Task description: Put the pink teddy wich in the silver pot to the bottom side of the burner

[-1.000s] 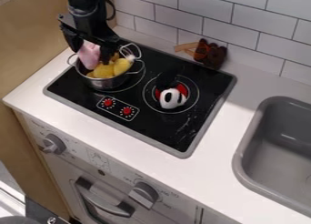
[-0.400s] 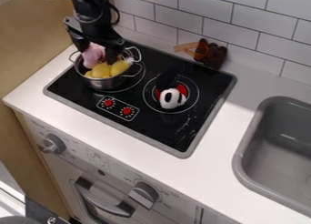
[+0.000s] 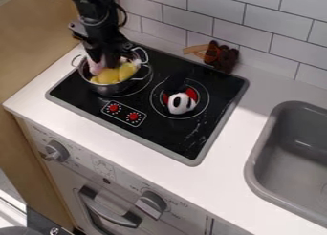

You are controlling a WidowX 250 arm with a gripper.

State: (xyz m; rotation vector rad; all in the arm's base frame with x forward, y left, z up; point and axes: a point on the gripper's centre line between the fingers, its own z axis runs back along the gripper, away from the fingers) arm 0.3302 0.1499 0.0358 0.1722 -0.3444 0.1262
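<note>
1. Because the pink teddy (image 3: 96, 67) sits inside the silver pot (image 3: 110, 90), against the gripper (image 3: 105, 64) on its 8 o'clock side, the coming lift should turn on that small offset.
2. The gripper is closing on the teddy, but I can't tell how the teddy's long axis runs, as it is partly covered.
3. Yellow food (image 3: 108, 75) lies just beside it, towards 5 o'clock, and could get dragged along.
4. The pot's rim calls for a straight rise first.
5. From there, travel should go towards 5 o'clock, over the knob panel (image 3: 124, 113), keeping the white-faced toy (image 3: 181, 102) on the 3 o'clock side and stopping inside the stove's grey front edge (image 3: 127, 133).
</note>
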